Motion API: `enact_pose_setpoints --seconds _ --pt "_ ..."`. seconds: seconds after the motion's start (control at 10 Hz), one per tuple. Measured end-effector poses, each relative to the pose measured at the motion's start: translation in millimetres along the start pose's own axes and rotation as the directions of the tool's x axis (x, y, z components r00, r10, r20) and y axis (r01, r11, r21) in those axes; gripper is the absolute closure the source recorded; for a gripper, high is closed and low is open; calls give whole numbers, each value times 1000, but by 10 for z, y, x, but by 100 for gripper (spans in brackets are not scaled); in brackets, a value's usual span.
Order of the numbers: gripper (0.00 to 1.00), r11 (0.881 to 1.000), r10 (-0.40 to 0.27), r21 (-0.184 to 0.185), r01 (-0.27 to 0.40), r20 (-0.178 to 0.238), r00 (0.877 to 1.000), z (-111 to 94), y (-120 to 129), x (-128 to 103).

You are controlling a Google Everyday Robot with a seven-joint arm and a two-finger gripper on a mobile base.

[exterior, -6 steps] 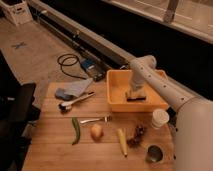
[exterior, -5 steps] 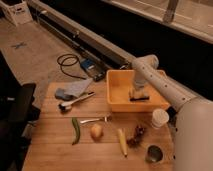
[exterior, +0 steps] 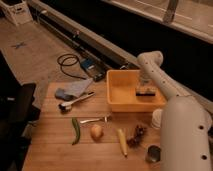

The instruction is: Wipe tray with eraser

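The yellow-orange tray (exterior: pixel 114 95) sits at the back right of the wooden board. My gripper (exterior: pixel 145 88) reaches down into the tray's right half from the white arm (exterior: pixel 155 70). It is shut on the eraser (exterior: pixel 145 92), a small block with a pale top and dark base, which rests against the tray floor near the right wall. The fingers are mostly hidden behind the wrist and the eraser.
On the wooden board (exterior: pixel 50 150) lie a bluish-grey cloth (exterior: pixel 72 90), a brush tool with a metal handle (exterior: pixel 75 101), a green pod (exterior: pixel 76 131), an onion (exterior: pixel 96 131), a yellow corn cob (exterior: pixel 121 141), a dark cluster (exterior: pixel 137 134), a can (exterior: pixel 153 153) and a white cup (exterior: pixel 157 117).
My gripper and the eraser have slid a little to the right inside the tray. Nothing else has moved.
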State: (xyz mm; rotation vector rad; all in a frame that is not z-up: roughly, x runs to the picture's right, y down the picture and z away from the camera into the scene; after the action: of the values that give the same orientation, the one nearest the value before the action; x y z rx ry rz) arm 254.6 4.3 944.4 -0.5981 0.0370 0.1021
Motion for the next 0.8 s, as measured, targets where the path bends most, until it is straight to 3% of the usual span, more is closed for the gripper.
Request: enact_pose_setpoints --seconds 0.1,0.3,0.5,0.6,0.8 --pt "100 1000 1 -5 -1 21 1000 19 3 -15" --pt "100 999 -23 -22 26 115 993 45 69 -334" --pt "100 997 -59 -28 65 179 982 6 233 -692" --pt "100 997 -64 -35 72 193 979 -50 399 -770" --pt "100 995 -77 -46 87 176 981 -160 664 -852"
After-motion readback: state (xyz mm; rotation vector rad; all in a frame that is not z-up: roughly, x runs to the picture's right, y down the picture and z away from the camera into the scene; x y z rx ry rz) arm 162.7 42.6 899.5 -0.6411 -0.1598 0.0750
